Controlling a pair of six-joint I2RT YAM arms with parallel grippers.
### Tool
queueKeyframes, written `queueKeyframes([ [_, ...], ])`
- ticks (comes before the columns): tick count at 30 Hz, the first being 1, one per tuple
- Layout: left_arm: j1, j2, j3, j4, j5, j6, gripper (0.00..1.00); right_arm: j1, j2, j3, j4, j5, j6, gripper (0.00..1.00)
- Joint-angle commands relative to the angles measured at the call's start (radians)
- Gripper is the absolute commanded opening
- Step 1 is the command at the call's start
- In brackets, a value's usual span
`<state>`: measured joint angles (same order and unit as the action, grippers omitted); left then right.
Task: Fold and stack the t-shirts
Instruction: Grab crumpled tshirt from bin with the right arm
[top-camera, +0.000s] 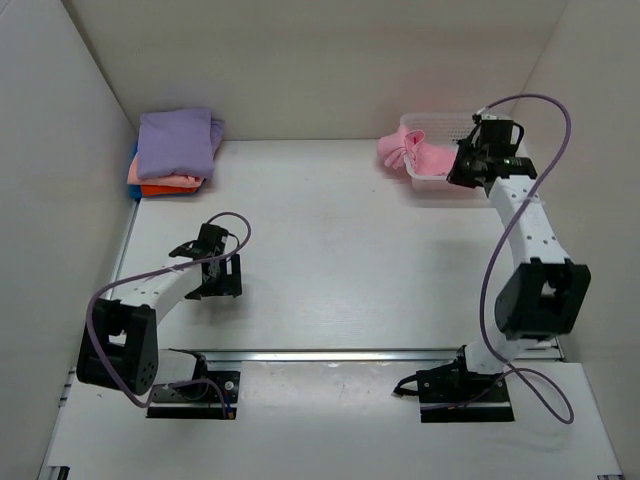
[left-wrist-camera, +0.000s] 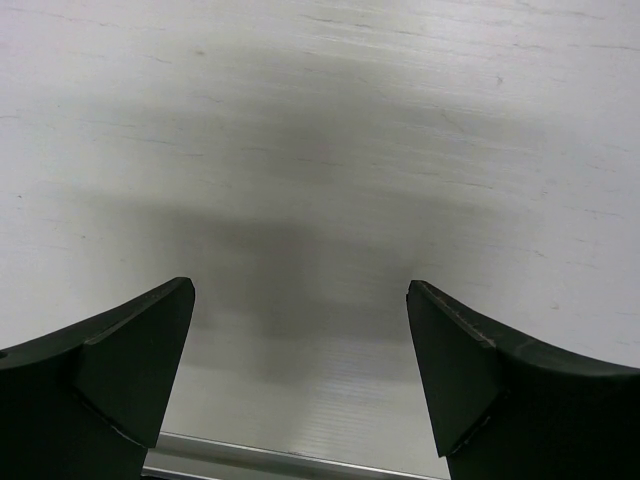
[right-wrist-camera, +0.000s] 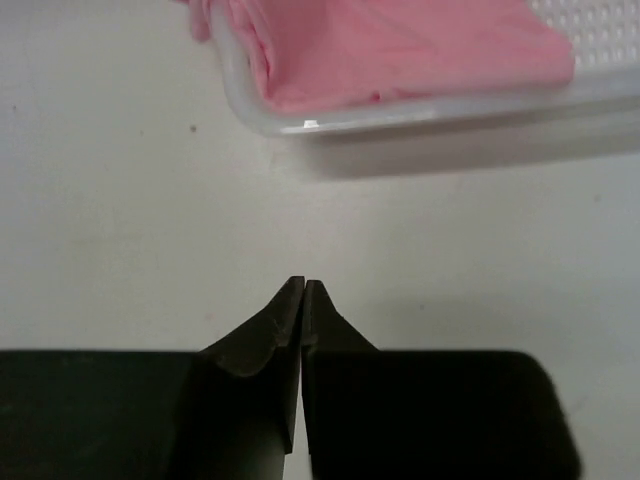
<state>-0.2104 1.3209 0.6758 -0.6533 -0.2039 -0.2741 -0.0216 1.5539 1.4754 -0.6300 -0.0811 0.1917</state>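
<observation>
White counter (top-camera: 330, 250), walled on 3 sides, my 2 arms bolted at its near edge. The far-L corner holds the folded stack (top-camera: 172, 160): lavender shirt (top-camera: 178, 140) on top and the biggest of the lot, salmon shirt (top-camera: 150, 176) under it, orange shirt (top-camera: 168, 189) at the bottom. A thin blue edge (top-camera: 134, 155) shows at the stack's L side; can't tell what it is. Far-R side: basket (top-camera: 440, 183), white plastic mesh, sitting flat on the counter. Pink shirt (top-camera: 400, 148) lies bunched in it, part hanging out over the L rim. Stack & basket are well apart, w/ bare counter btwn them.

My R arm (top-camera: 525, 230) reaches out to the basket. R pincer (right-wrist-camera: 303, 288) is clenched, tips pressed together w/ nothing btwn them, over bare counter just short of the basket's rim, touching neither basket nor pink shirt. My L arm (top-camera: 150, 290) is tucked in at near-L. L pincer (left-wrist-camera: 300, 300) is released, jaws spread wide, nothing in them, over bare counter, well away from the stack.
</observation>
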Motion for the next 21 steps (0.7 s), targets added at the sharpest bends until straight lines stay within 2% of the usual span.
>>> queueKeyframes([
  [1,0.022,-0.04,0.008,0.014,0.001,0.009,0.99,-0.017,0.134,0.126,0.09,-0.08,-0.06,0.0],
  [3,0.048,-0.064,-0.002,0.017,0.017,0.009,0.99,-0.03,0.202,0.18,0.118,-0.114,-0.067,0.04],
  [4,0.055,-0.083,-0.001,0.018,0.005,0.007,0.99,-0.035,0.254,0.215,0.13,-0.161,-0.063,0.11],
  [5,0.058,-0.103,-0.001,0.017,0.008,0.013,0.98,-0.04,0.312,0.262,0.136,-0.18,-0.051,0.22],
  [6,0.048,-0.141,-0.013,0.036,0.055,0.025,0.68,-0.049,0.374,0.314,0.139,-0.198,-0.049,0.23],
  [7,0.046,-0.161,-0.018,0.055,0.078,0.044,0.47,-0.049,0.397,0.342,0.145,-0.207,-0.035,0.23],
  [8,0.013,-0.23,-0.028,0.07,0.069,0.039,0.56,-0.061,0.511,0.453,0.154,-0.264,-0.008,0.36],
  [9,0.014,-0.262,-0.038,0.072,0.07,0.038,0.57,-0.075,0.562,0.509,0.168,-0.287,0.015,0.37],
  [11,0.029,-0.301,-0.041,0.086,0.077,0.041,0.71,-0.08,0.615,0.584,0.208,-0.33,0.058,0.41],
  [13,0.036,-0.333,-0.051,0.096,0.08,0.045,0.98,-0.084,0.682,0.632,0.251,-0.35,0.109,0.46],
  [15,0.032,-0.347,-0.051,0.098,0.075,0.042,0.98,-0.083,0.732,0.687,0.277,-0.353,0.152,0.54],
  [19,0.029,-0.322,-0.059,0.109,0.119,0.058,0.99,-0.081,0.917,0.94,0.225,-0.368,0.207,0.57],
  [21,0.035,-0.28,-0.058,0.112,0.193,0.084,0.98,-0.075,1.043,1.11,0.175,-0.417,0.233,0.57],
])
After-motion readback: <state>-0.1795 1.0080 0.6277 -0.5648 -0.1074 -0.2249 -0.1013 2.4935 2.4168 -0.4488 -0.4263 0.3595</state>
